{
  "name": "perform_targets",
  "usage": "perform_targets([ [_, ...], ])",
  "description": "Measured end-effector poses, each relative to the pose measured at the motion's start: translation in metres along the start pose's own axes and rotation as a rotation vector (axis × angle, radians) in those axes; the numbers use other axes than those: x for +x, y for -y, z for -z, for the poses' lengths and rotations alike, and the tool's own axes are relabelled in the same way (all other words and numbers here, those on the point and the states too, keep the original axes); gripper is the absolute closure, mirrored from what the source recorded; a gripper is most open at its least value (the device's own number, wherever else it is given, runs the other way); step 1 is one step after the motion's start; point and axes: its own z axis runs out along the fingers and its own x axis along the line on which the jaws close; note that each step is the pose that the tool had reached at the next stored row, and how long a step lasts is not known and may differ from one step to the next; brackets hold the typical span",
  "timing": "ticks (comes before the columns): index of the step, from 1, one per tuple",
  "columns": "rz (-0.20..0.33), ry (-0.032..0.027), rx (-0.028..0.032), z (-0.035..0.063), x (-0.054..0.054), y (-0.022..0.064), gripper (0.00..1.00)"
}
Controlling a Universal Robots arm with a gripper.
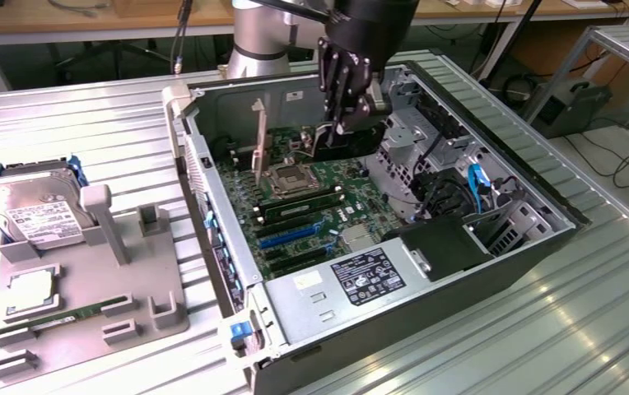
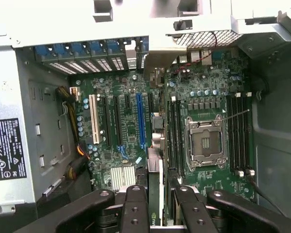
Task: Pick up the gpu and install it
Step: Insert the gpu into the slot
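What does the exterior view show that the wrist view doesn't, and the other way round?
Exterior view: the grey parts tray holding a hard drive, beside the computer case on the ribbed metal table, and the arm above the case.
Wrist view: the gpu seen edge-on between the fingers of the gripper, its bracket end toward the case's rear.
Both: the gripper over the open case, the motherboard and its CPU socket.

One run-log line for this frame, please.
stage: install | tool: shut on gpu, edge-on | location: inside pc case, over motherboard | seated: cannot tell
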Motion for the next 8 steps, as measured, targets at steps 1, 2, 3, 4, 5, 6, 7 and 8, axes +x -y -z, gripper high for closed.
perform_targets([
  [1, 0.004, 0.0, -0.0001, -0.0001, -0.0001, 0.0012, 0.74],
  [2, 0.008, -0.0001, -0.0002, -0.0001, -0.0002, 0.0025, 0.74],
  [3, 0.012, -0.0002, -0.0003, -0.0001, -0.0003, 0.0038, 0.74],
  [4, 0.016, -0.0003, -0.0005, -0.0001, -0.0004, 0.0051, 0.74],
  [5, 0.021, -0.0004, -0.0006, -0.0001, -0.0005, 0.0067, 0.74],
  [6, 0.025, 0.0001, -0.0008, -0.0001, -0.0006, 0.0077, 0.74],
  [7, 0.026, 0.003, -0.001, -0.0001, -0.0006, 0.008, 0.74],
  [8, 0.028, 0.0105, -0.0015, -0.0001, -0.0007, 0.0082, 0.74],
])
